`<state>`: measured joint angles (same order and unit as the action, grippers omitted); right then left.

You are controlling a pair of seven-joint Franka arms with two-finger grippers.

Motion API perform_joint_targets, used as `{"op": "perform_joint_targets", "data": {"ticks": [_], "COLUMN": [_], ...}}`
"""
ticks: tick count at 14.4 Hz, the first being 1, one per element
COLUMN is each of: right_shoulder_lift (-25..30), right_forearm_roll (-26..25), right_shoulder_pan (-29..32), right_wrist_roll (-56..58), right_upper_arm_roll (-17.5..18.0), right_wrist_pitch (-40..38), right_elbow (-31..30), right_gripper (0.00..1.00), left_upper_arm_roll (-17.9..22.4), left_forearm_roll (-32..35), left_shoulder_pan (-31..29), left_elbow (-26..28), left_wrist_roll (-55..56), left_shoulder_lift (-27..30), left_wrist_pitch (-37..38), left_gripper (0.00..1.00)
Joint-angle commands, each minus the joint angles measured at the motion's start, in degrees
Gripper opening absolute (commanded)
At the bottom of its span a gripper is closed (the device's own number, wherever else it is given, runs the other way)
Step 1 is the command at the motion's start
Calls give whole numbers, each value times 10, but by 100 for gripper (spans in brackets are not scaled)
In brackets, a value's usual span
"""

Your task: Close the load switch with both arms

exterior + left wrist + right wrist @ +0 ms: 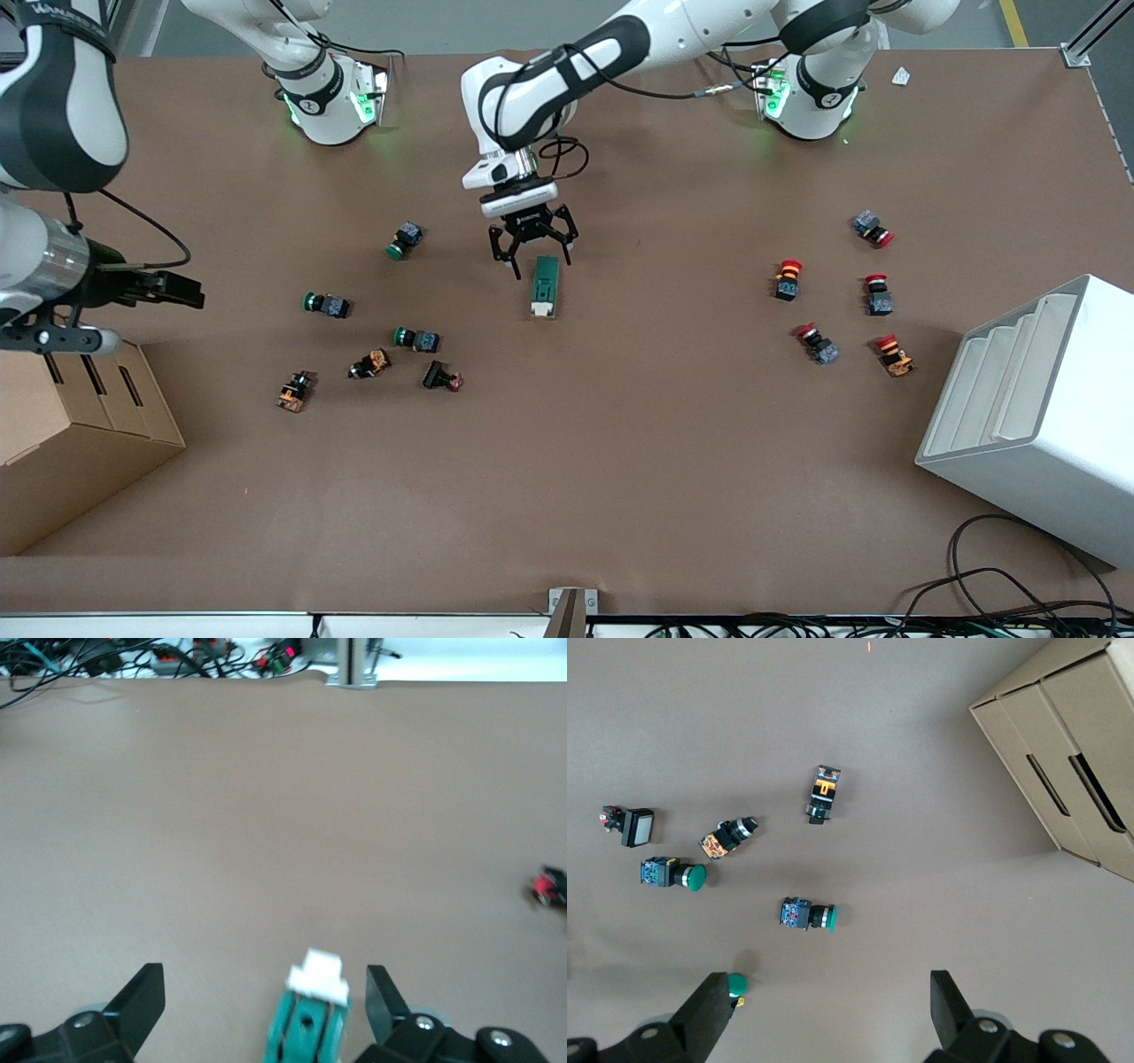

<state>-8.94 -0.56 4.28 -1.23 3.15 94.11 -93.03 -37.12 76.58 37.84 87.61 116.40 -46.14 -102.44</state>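
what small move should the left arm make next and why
Probably move the left gripper on, still open, toward the red buttons: its jaws stand open well above the load switch, not touching it. The right gripper waits, open, over the green buttons.

The small oblong plastic load switch [543, 285] is dark green with a white tab at its 6 o'clock end. The flat table [620, 461] is plain brown. The small push buttons [412, 338] have green caps, others [790, 266] red caps. The square cardboard box [71, 434] is tan; the plastic bin [1063, 425] is white.
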Motion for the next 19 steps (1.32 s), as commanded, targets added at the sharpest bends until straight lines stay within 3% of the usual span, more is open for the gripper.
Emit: {"op": "perform_joint_targets", "data": {"ticks": [1,5,8,11,16,18,19], "right_shoulder_lift": [31,39,42,44,39,38,34], "right_forearm_roll": [-13,-12,-11,-10,-8,-8,-4], "right_shoulder_pan": [16,-2,-30,-30,-31,-32,-29], "right_wrist_roll": [3,-5,-5,-3,-4,-1,2], "right_upper_arm_roll": [26,14,-20,-19,-17,-17,-17], "right_wrist_pitch": [3,-6,-13,-15,-75,-74,-75], "right_elbow": [-29,-29,-28,-22,53,64,72], "right_gripper": [100,100,100,100,100,100,100], "left_upper_arm_roll": [-13,-16,-16,-16,-16,5,46], "left_forearm_roll": [-69,-197,-278,-364,-488,-547,-570], "left_shoulder_pan": [-30,-108,-170,-241,-351,-370,-365], "left_elbow": [-57,-87,-88,-88,-88,-85,-84], "left_wrist_roll": [-70,-252,-381,-495,-634,-725,-782], "left_shoulder_lift": [8,79,133,188,259,300,316], "left_wrist_pitch": [-1,1,1,1,3,27,36], "left_gripper": [100,100,100,100,100,100,100]}}
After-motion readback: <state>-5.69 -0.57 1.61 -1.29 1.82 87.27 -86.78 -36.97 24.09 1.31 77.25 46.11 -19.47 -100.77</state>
